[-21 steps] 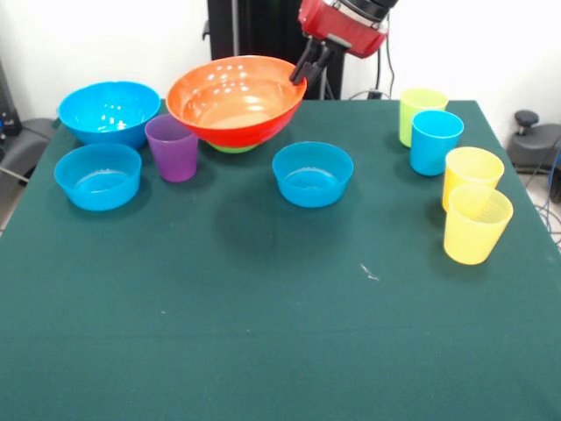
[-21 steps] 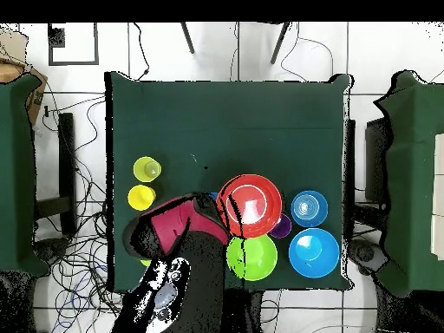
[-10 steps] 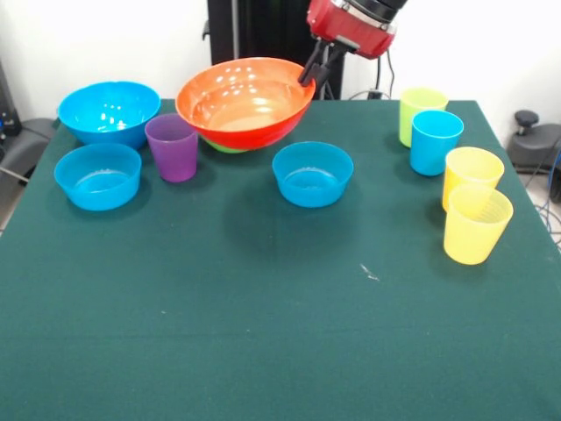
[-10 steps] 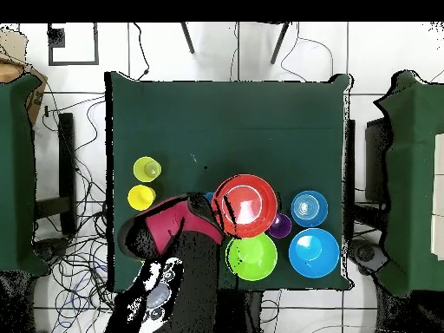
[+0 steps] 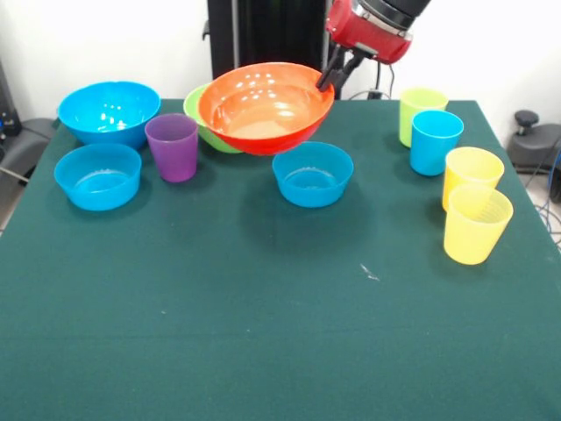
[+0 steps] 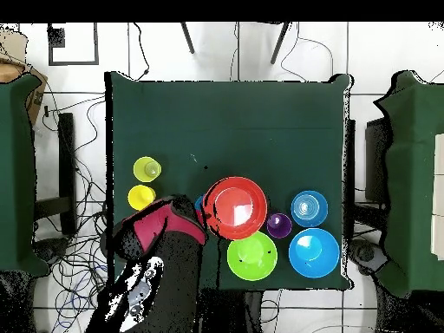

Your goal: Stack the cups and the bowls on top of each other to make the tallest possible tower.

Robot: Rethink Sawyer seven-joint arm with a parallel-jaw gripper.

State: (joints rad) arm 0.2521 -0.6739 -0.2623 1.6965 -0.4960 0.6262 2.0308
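The black gripper clamped the rim of the wide glossy orange plastic bowl, held aloft, partly hiding the lime green plastic bowl behind.

Bright, even light from above; soft shadows under the bowls, glossy rims glinting.

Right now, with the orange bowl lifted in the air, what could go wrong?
The tool pinches the orange bowl only at its rim, so the bowl may tilt or slip. It hangs just above the small blue bowl and close to the purple cup, which it could knock.
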